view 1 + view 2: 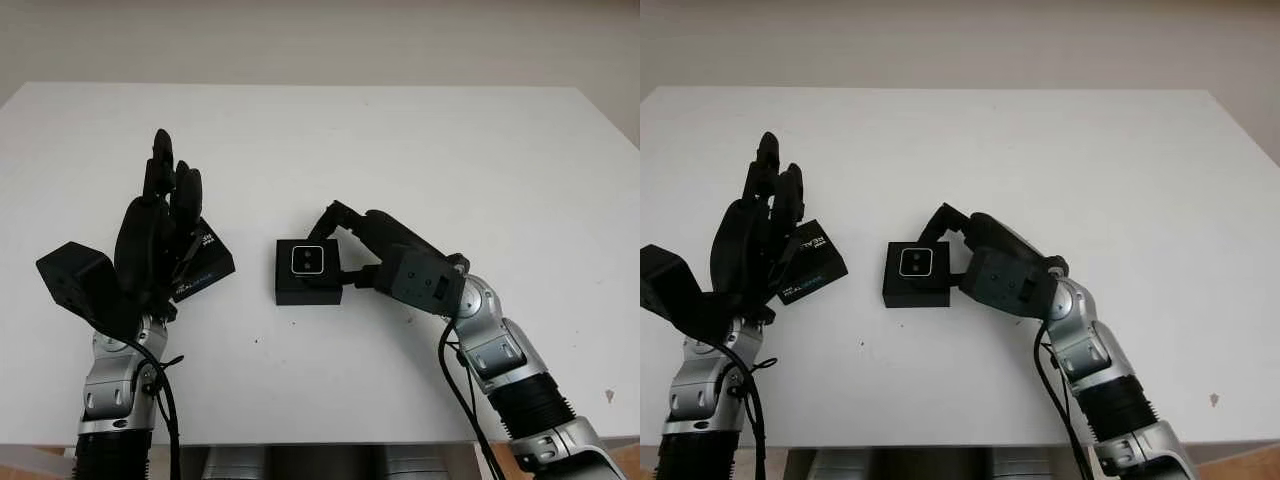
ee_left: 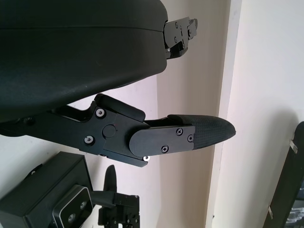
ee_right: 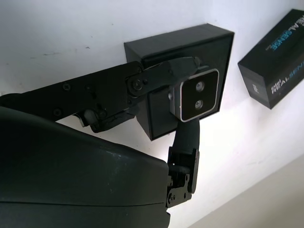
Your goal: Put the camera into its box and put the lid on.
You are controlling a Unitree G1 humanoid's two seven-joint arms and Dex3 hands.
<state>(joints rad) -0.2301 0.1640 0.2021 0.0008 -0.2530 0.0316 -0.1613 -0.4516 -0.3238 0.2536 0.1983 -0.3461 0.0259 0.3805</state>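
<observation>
Two hands at mid-table. The right hand (image 1: 345, 255) pinches the camera (image 1: 307, 260) by its sides over the open box (image 1: 308, 288); small, rigid and probably light, its lens face should stay untouched. The left hand (image 1: 160, 235), released, stands upright beside the lid (image 1: 203, 262), nearer the left edge.

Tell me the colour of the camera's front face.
Silver-grey, with two dark lenses on the camera; clearest in the right wrist view.

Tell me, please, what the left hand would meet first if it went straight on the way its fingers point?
Probably nothing: the left hand, open, stands beside the lid with its fingers pointing toward the table's far edge, over bare surface. Its height above the tabletop is unclear.
</observation>
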